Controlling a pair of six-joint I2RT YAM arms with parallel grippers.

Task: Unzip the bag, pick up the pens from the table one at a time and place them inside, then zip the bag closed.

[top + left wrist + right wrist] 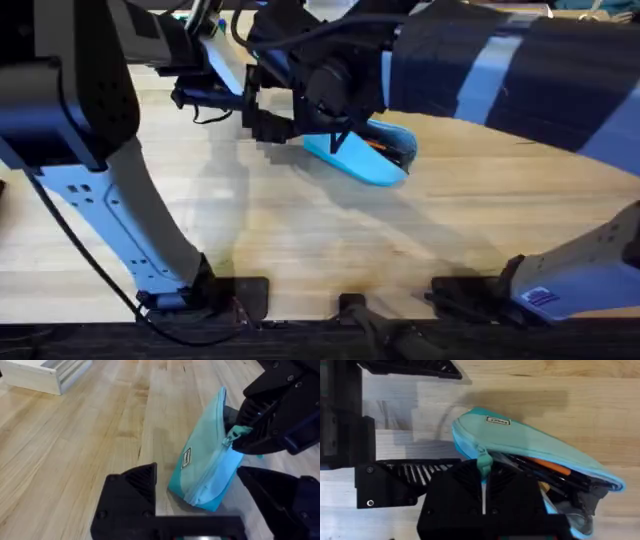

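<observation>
In the left wrist view, the left gripper [200, 495] hangs with its jaws spread apart just beside the near end of the bag [207, 467], not gripping it. Beyond, the right gripper [245, 435] is pinched on the zipper pull [235, 434], it seems. The bag hangs above the table [300, 260], partly unzipped. Inside the gap an orange pen [547, 466] rests beside dark pens [555, 479].

Lighting is bright and even from above. Soft shadows fall on the counter [300, 230] beneath the arms. In the overhead view, the raised right arm [500, 70] appears large and blurred.
</observation>
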